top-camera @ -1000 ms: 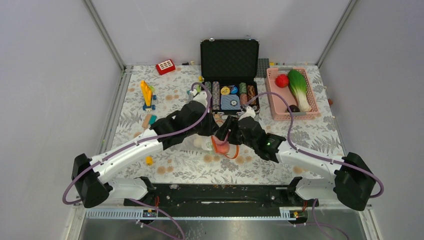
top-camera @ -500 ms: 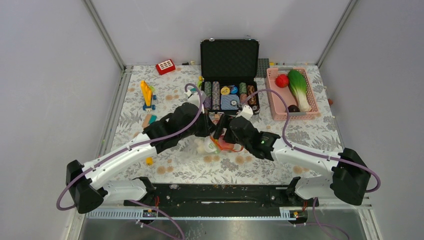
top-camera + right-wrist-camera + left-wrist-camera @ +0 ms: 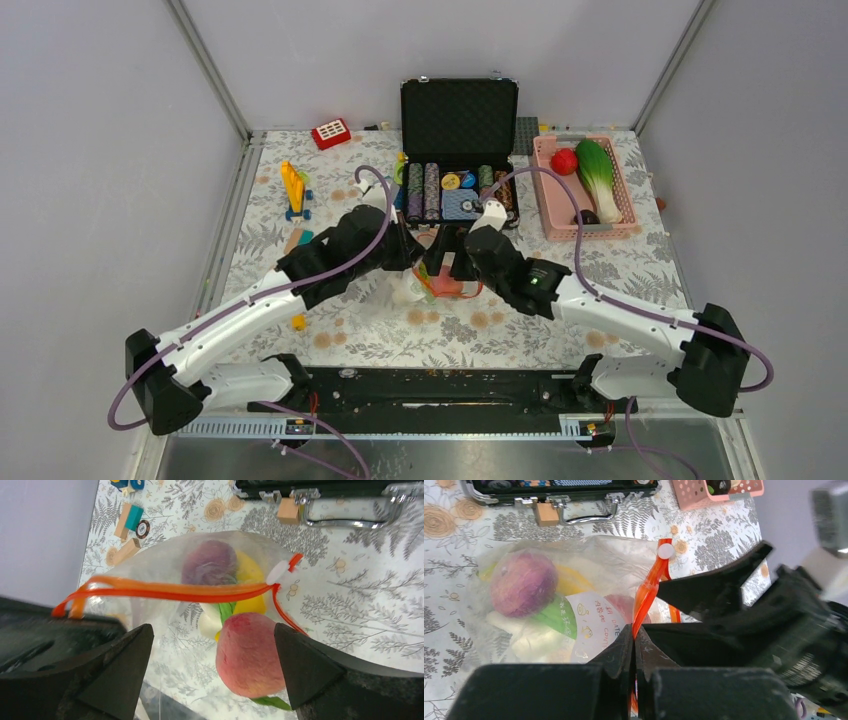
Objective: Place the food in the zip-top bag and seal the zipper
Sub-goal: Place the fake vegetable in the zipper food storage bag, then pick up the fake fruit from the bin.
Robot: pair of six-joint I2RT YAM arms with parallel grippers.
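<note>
Tabletop (image 3: 370, 325) in floral print bears the clear floppy plastic zip-top bag (image 3: 589, 555), just before the black chip case (image 3: 459, 115). Right hand (image 3: 211, 630) gapes wide at the bag's mouth, gripping nothing; left hand (image 3: 634, 645) pinches the thin orange-red zipper strip (image 3: 647, 590). Purple ball (image 3: 523, 583) and yellow banana (image 3: 569, 582) show inside.
</note>
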